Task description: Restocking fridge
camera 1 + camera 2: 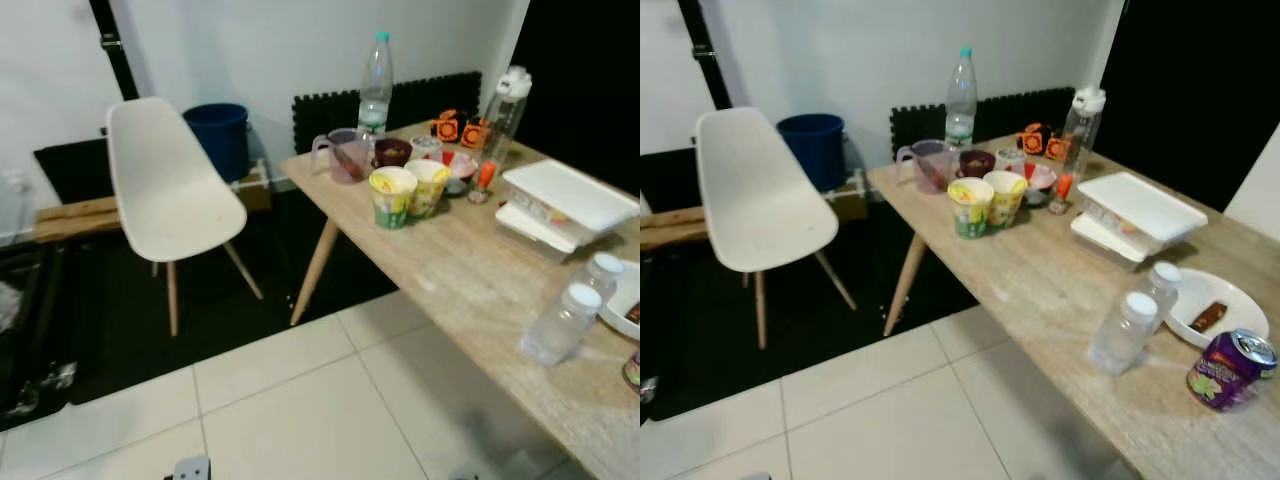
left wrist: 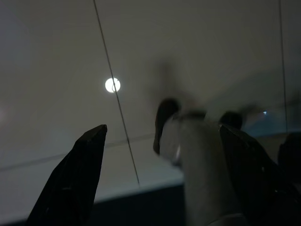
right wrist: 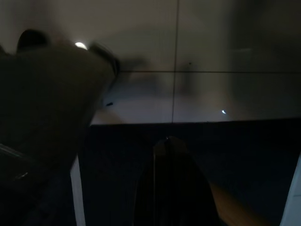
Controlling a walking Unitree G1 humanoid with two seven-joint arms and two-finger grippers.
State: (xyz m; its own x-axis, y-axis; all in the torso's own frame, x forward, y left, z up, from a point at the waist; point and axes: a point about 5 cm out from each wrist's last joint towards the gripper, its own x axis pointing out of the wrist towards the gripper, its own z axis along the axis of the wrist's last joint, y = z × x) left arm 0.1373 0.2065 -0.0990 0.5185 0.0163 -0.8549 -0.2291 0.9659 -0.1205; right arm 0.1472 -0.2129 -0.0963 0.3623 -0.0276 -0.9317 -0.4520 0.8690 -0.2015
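A long wooden table [image 1: 1040, 275] carries the goods. Two small clear bottles with white caps [image 1: 1127, 332] stand near its front, beside a purple drink can [image 1: 1230, 370] and a white plate [image 1: 1240, 300] with a snack bar. Further back are stacked white lidded containers [image 1: 1137, 215], two printed cups [image 1: 986, 203], a purple jug [image 1: 930, 163], a tall water bottle [image 1: 960, 95] and a clear sports bottle [image 1: 1081, 130]. My left gripper [image 2: 162, 155] hangs open over the floor tiles, holding nothing. My right gripper [image 3: 169, 188] hangs low in a dark view.
A white chair [image 1: 165, 190] stands left of the table on a black mat. A blue bucket [image 1: 220, 135] sits behind it by the wall. Pale floor tiles [image 1: 300, 400] stretch in front of the table's near edge.
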